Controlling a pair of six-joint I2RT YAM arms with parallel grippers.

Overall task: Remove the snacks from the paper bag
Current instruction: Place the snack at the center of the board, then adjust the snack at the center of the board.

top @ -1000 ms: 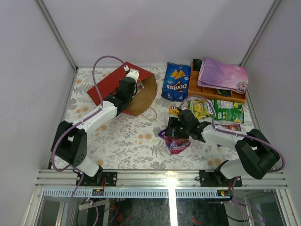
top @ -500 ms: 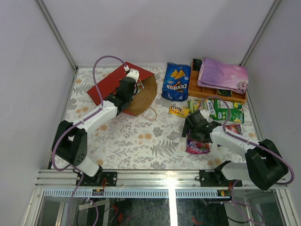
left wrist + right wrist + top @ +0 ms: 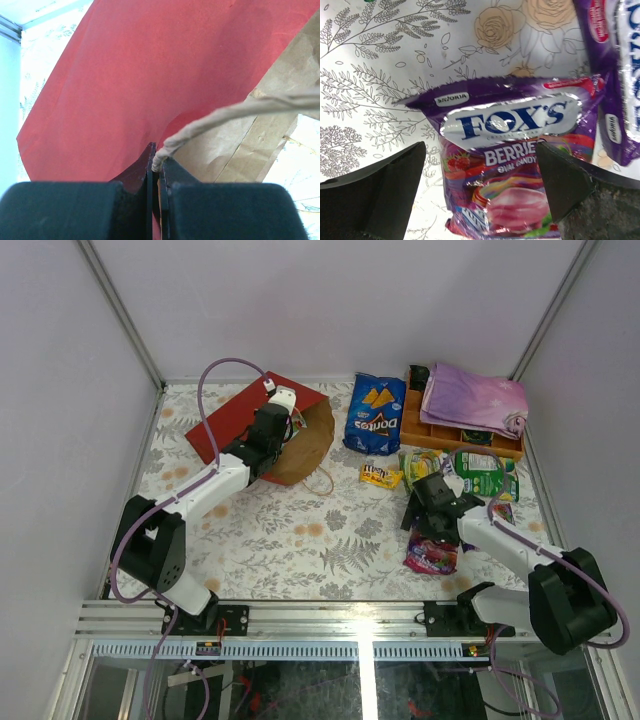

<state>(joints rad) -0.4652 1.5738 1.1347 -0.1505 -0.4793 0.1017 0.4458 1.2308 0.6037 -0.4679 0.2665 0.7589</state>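
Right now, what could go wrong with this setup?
The left tool pinches the paper bag right at its thin string handle; a tug might tear it or let the bag slip. The right tool, open, straddles the purple Fox's packet, so pulling away carelessly could drag it.

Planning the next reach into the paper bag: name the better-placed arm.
Right. The right gripper stands open above the Fox's Berries pack; the left gripper is shut on the paper bag.

Top camera overhead, whole table (image 3: 300, 530); wrist cameras close-up — right shares purple packet (image 3: 510, 150).
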